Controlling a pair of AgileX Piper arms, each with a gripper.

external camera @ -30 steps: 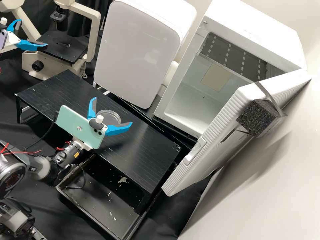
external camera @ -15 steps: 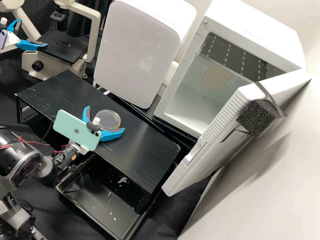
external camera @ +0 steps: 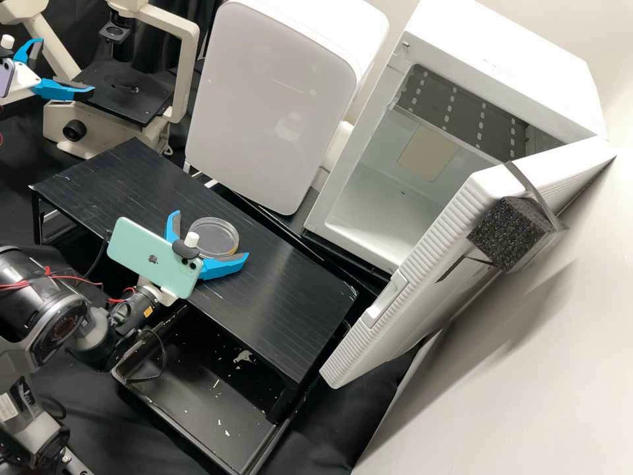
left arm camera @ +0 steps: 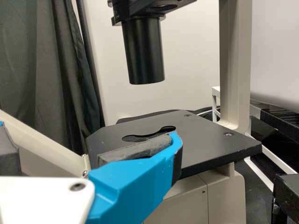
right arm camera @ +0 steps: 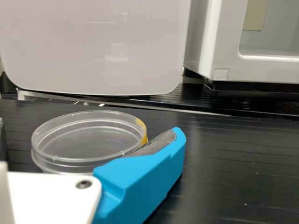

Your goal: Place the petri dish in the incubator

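High view: the clear dish (external camera: 212, 227) lies flat on the black stand (external camera: 277, 303), nearer the long edge by the big white boxes.
Dish look: round, low, see-through, with a yellow bit on its rim (right arm camera: 142, 128).
Right gripper (external camera: 211, 234): fingers wide apart, around the dish; I cannot tell if they touch it.
Left gripper (external camera: 66, 66): fingers apart, by the microscope (external camera: 188, 72).
Open room: bare black top beside the dish; one box's door (external camera: 428, 270) stands open.

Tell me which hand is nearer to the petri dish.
Right. The right hand is at the petri dish on the black stand, open fingers either side of it; the left hand is well away, by the microscope.
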